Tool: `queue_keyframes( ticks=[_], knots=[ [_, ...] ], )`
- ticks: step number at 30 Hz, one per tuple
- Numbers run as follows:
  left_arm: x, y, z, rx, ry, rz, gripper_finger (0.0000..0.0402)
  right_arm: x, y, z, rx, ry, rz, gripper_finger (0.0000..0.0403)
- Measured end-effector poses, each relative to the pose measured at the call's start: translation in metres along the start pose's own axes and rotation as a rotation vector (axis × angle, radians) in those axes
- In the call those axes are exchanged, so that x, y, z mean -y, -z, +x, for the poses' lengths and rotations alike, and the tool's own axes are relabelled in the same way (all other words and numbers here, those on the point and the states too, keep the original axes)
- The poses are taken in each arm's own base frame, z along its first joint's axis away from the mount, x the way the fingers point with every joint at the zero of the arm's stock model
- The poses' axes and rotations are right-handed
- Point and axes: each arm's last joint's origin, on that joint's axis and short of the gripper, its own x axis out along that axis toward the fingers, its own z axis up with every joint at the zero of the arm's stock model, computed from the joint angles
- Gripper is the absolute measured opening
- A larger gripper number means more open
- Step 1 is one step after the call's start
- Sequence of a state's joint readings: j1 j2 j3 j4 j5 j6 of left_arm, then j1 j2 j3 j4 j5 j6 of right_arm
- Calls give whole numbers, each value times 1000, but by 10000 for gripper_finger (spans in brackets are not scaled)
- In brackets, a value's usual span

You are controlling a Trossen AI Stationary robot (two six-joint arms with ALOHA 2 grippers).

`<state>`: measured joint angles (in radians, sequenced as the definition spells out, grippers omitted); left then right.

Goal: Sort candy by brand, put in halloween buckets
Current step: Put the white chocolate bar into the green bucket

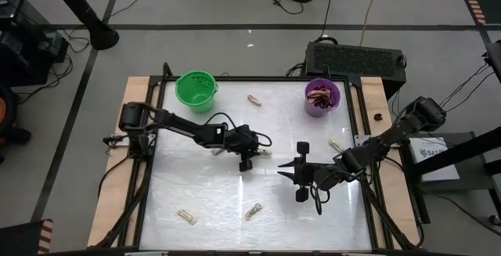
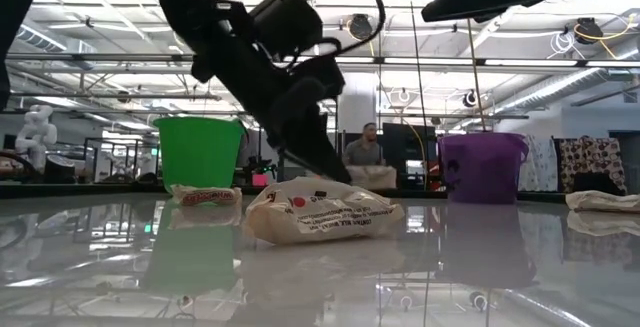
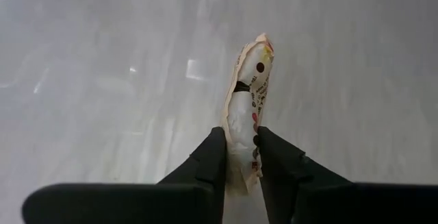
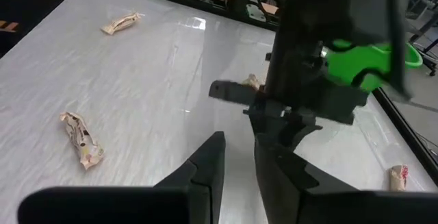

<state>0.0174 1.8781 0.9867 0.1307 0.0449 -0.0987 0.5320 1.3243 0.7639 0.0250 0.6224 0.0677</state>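
**Left gripper pinches a pale candy at mid-table**

A pale candy hangs just above the white table near its centre, clamped between the left gripper's nearly closed fingers. The green bucket and purple bucket stand at the far edge, dark bars showing in the purple one. Other pale pieces lie scattered. The right gripper hovers nearby, fingers a narrow gap apart, holding nothing.

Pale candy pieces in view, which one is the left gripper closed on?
The one mid-table, pinched between the left gripper fingers; the other pale pieces lie loose, ungripped.
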Motion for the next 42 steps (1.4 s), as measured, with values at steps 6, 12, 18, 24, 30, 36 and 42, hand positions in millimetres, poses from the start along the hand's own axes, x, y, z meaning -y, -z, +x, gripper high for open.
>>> queue_keyframes(
  ticks=[6, 12, 18, 24, 30, 36, 42],
  knots=[
    [2, -14, -30, 10, -17, 0, 70, 0, 0, 0, 0, 0, 0, 73],
    [-4, -26, -89, -20, -140, -6, 75, 0, 0, 0, 0, 0, 4, 73],
    [-10, -32, -155, 14, -283, -22, 76, 0, 0, 0, 1, 0, 26, 73],
    [-18, -27, -209, 46, -383, -64, 77, -2, 2, 3, -9, 5, 34, 73],
    [-31, -11, -239, -18, -539, -129, 77, -3, 6, 9, -26, 14, 31, 73],
    [-52, 4, -254, -135, -752, -192, 77, -3, 8, 12, -38, 21, 65, 73],
    [-81, 7, -258, -174, -874, -240, 77, -3, 7, 12, -34, 23, 147, 73]
  ],
)
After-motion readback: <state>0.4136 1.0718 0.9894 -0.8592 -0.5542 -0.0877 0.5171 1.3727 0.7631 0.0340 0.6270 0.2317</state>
